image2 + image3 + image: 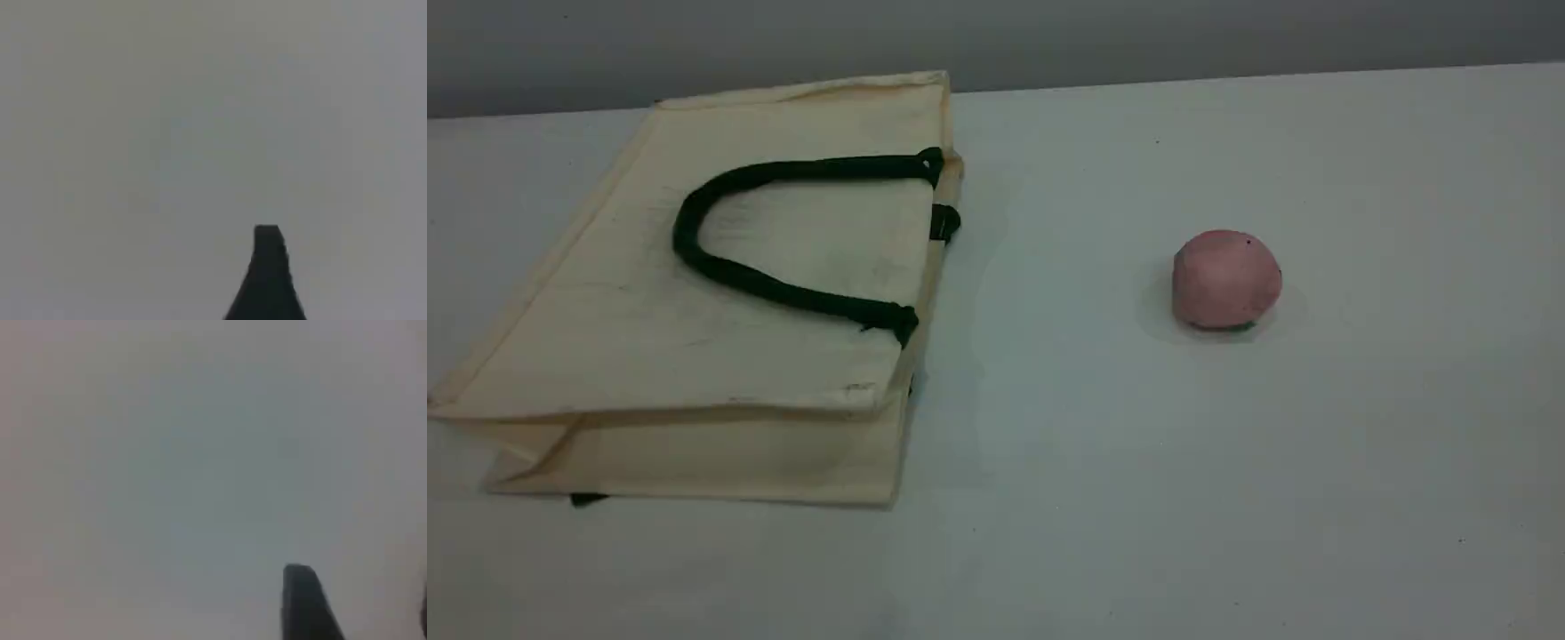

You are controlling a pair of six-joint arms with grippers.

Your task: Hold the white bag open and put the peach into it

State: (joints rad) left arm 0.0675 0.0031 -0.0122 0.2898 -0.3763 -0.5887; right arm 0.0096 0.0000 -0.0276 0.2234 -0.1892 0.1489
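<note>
The white bag (pixel 649 347) lies flat on the left of the table, its mouth edge facing right. One dark rope handle (pixel 729 271) rests looped on its top face. The dull-pink peach (pixel 1225 280) sits alone to the right of the bag, well apart from it. Neither arm shows in the scene view. The left wrist view holds only a dark fingertip (pixel 268 267) over a blank grey surface, with nothing in its grasp. The right wrist view shows a dark fingertip (pixel 303 600) over the same blank grey, also holding nothing.
The pale grey table (pixel 1138 498) runs back to a grey wall (pixel 1138 36). A bit of the second dark handle (pixel 587 500) pokes out under the bag's near left corner.
</note>
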